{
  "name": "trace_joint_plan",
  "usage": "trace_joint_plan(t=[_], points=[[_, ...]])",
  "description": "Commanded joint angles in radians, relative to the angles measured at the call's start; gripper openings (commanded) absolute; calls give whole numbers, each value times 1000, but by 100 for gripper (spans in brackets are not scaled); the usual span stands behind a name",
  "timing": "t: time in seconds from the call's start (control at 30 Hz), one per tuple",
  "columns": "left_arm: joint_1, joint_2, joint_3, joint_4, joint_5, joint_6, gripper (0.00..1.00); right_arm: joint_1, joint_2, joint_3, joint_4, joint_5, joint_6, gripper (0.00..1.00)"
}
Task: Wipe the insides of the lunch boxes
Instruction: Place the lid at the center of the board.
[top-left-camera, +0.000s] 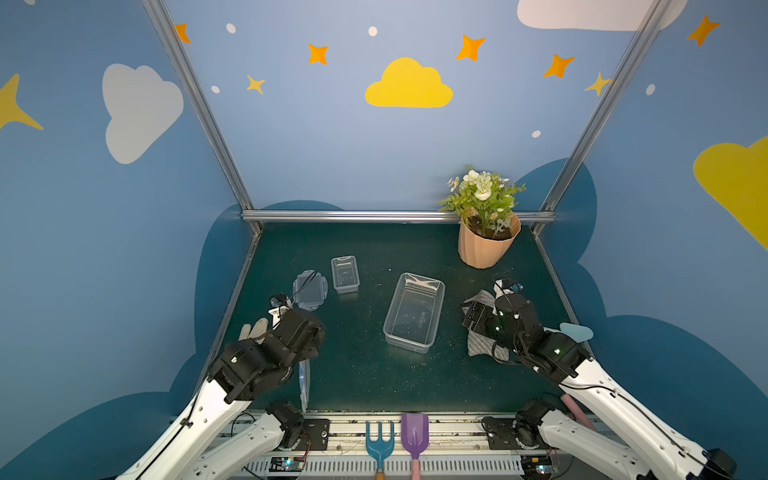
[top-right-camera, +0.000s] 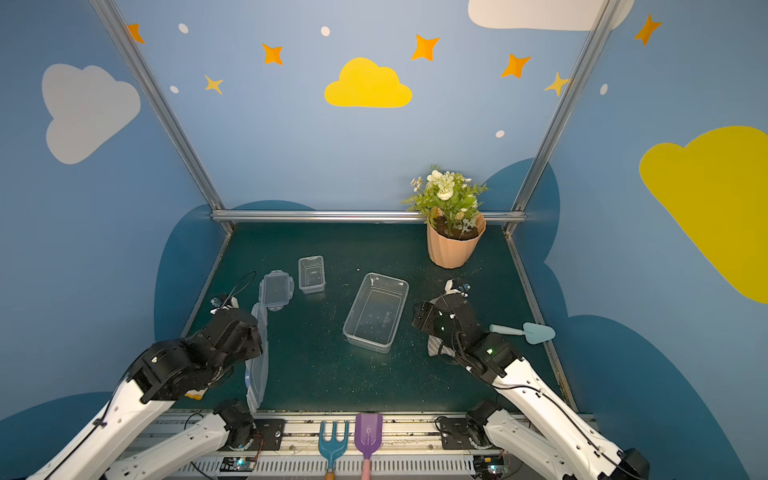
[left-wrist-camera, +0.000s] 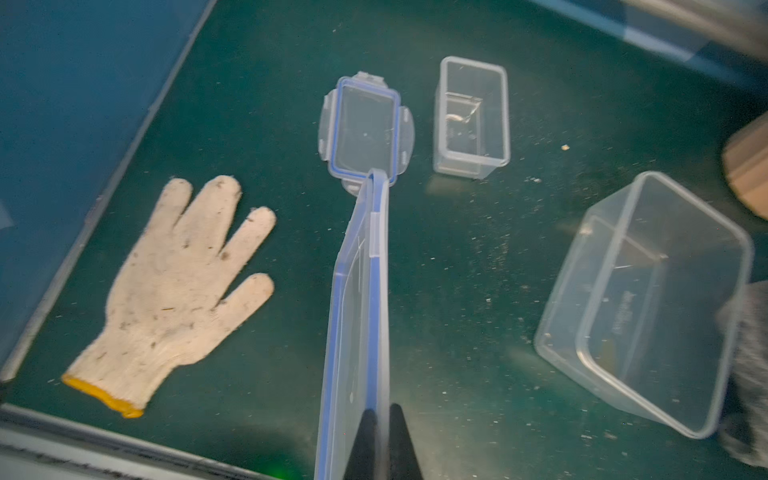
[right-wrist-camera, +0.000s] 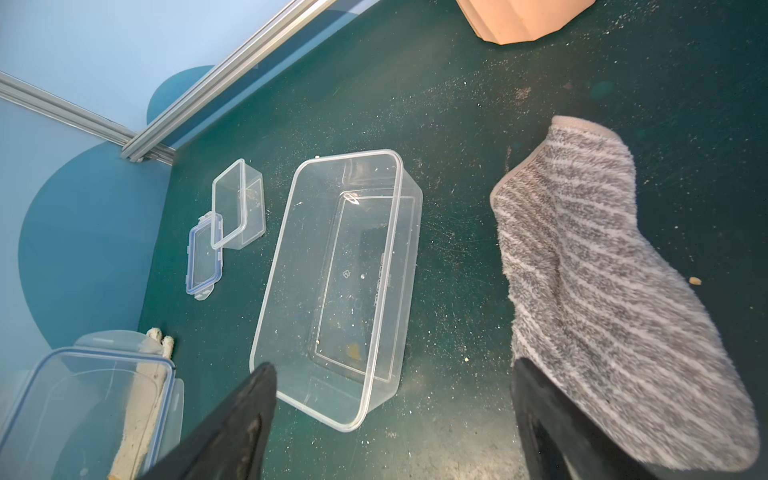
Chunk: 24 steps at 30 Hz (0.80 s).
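Hovering wide-jawed over the cloth just beside the large lunch box, the right gripper was nearer it; the left gripper pinched a lid, with the small lunch box on the large one's opposite side.

No word or number can be read anywhere here. The only marks sit on the big lunch box, which lies near the middle of the desk. In the right wrist view, a small triangle sign is pressed into the clear floor of the box. Just beside the triangle runs a row of raised letters, too small to make out. In both top views the row of raised letters shows only as a small patch on the floor of the box, toward its 3 o'clock side. It cannot be read there either. In the left wrist view the letters are just a blurry smudge.
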Motion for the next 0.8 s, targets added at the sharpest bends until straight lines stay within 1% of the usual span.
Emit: trace_joint_plan(t=[0.0, 0.1, 0.13, 0.27, 0.43, 0.57, 0.6, 0.7, 0.77], points=[[-40, 88, 16, -58, -132, -42, 5, -5, -12, 4, 16, 1, -7, 86], [-109, 208, 19, -87, -203, -77, 5, -5, -32, -9, 7, 17, -1, 86], [-127, 234, 10, -73, -208, -81, 5, -5, -38, -12, 7, 19, -1, 86], [-191, 333, -48, 35, -169, -99, 5, -6, -60, -23, -5, 34, 5, 86], [-255, 420, -96, 118, -142, -146, 5, -8, -70, -30, -5, 33, 8, 86], [-300, 495, -113, 171, -98, -183, 6, -8, -70, -31, -4, 27, 7, 86], [-311, 513, -116, 181, -97, -191, 9, -8, -70, -31, -4, 25, 7, 86], [-324, 576, -117, 193, -91, -214, 25, -8, -73, -37, -4, 21, 11, 86], [-326, 615, -108, 182, -95, -229, 42, -8, -79, -42, -4, 21, 15, 86]])
